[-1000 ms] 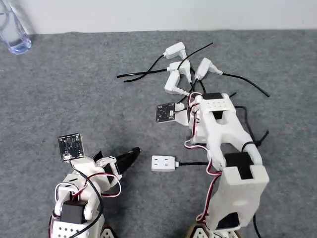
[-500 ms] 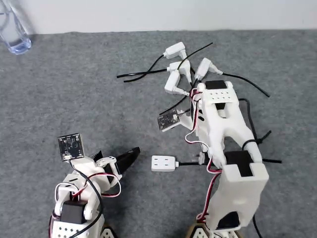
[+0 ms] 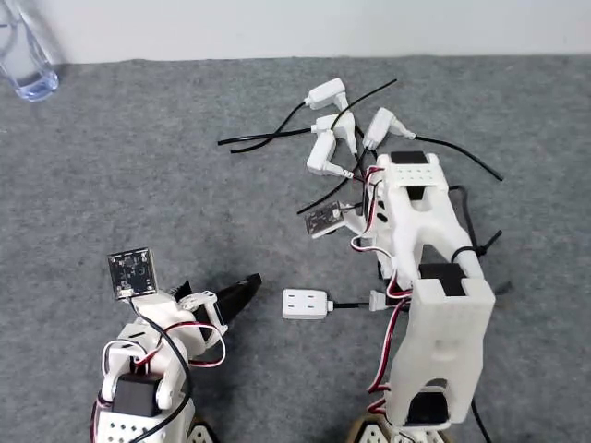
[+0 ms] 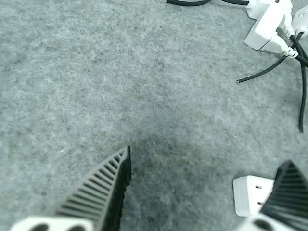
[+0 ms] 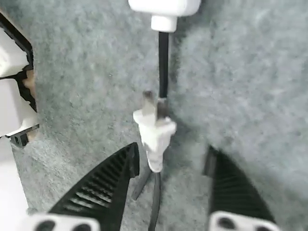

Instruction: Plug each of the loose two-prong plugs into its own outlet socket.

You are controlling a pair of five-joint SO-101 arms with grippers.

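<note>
A white outlet strip (image 3: 307, 303) lies on the grey carpet, its black cord running right. A small white two-prong plug (image 3: 377, 300) lies on that cord, prongs toward the strip (image 5: 163, 6). In the right wrist view this plug (image 5: 154, 132) lies just ahead of my right gripper (image 5: 172, 150), which is open and apart from it. Several more white plugs (image 3: 331, 125) with black cords lie at the back. My left gripper (image 4: 207, 160) is open low over bare carpet, one finger beside the strip's corner (image 4: 250, 195). The left gripper (image 3: 231, 291) stands left of the strip.
The right arm (image 3: 416, 221) stretches over the carpet right of the strip, with loose black cords (image 3: 462, 152) around it. A clear bottle (image 3: 28, 60) stands at the back left corner. Open carpet lies left and centre.
The right arm's gripper has shifted right and toward its base. The small plug beside the strip's cord has come into sight. The left arm has not moved.
</note>
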